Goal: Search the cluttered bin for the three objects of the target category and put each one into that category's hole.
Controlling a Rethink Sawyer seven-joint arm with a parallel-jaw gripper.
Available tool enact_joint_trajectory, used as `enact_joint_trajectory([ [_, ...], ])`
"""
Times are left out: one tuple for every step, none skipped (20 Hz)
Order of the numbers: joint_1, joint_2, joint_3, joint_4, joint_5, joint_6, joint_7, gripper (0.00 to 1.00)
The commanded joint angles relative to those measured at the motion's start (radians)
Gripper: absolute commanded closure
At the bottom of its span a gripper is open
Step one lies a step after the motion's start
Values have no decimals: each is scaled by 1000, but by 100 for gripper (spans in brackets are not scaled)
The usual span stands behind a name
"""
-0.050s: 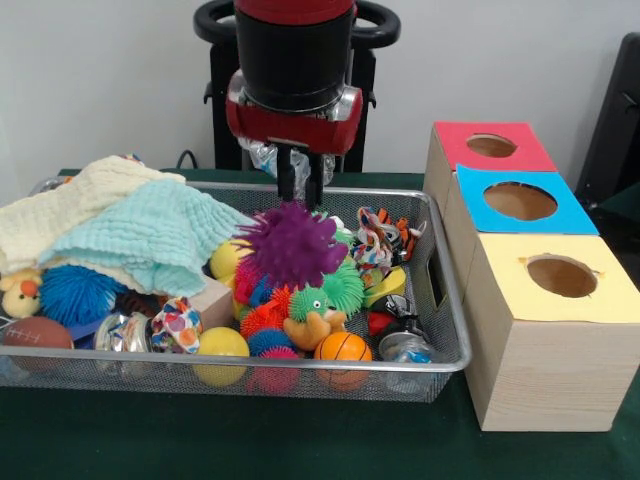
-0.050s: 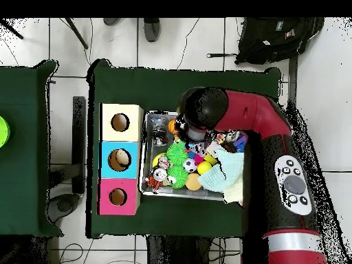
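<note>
My gripper (image 1: 301,196) hangs over the middle of the wire mesh bin (image 1: 446,300), its fingers close together on the top of a purple spiky ball (image 1: 291,246). The ball sits raised above the other toys. Right of the bin stand three wooden boxes with round holes: pink (image 1: 491,146), blue (image 1: 520,201) and yellow (image 1: 562,276). In the overhead view the arm's black end (image 2: 203,108) covers the gripper and the purple ball; the boxes (image 2: 119,159) line the bin's left side.
A cream cloth (image 1: 70,205) and a mint cloth (image 1: 150,235) are heaped at the bin's left. Around them lie a blue spiky ball (image 1: 78,292), a football (image 1: 35,332), a yellow ball (image 1: 221,343), an orange basketball (image 1: 343,347), a green spiky toy (image 1: 325,290) and a tiger plush (image 1: 385,235).
</note>
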Motion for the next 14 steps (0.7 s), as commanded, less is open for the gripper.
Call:
enact_joint_trajectory([
  [-50, 80, 234, -113, -122, 157, -659, 100],
  [-48, 82, 238, -123, -132, 167, -679, 100],
  [-41, 81, 237, -130, -151, 174, -705, 100],
  [-37, 82, 236, -138, -158, 182, -715, 100],
  [-32, 78, 232, -133, -164, 177, -724, 100],
  [-30, 78, 231, -135, -166, 178, -728, 100],
  [-30, 78, 229, -133, -167, 171, -733, 100],
  [-29, 80, 227, -137, -165, 176, -734, 100],
  [-30, 82, 225, -133, -159, 175, -729, 100],
  [-31, 84, 226, -134, -156, 175, -733, 100],
  [-34, 86, 225, -127, -146, 177, -725, 100],
  [-35, 90, 228, -129, -142, 181, -727, 100],
  [-37, 94, 230, -131, -137, 186, -728, 100],
  [-38, 96, 231, -134, -135, 190, -726, 100],
])
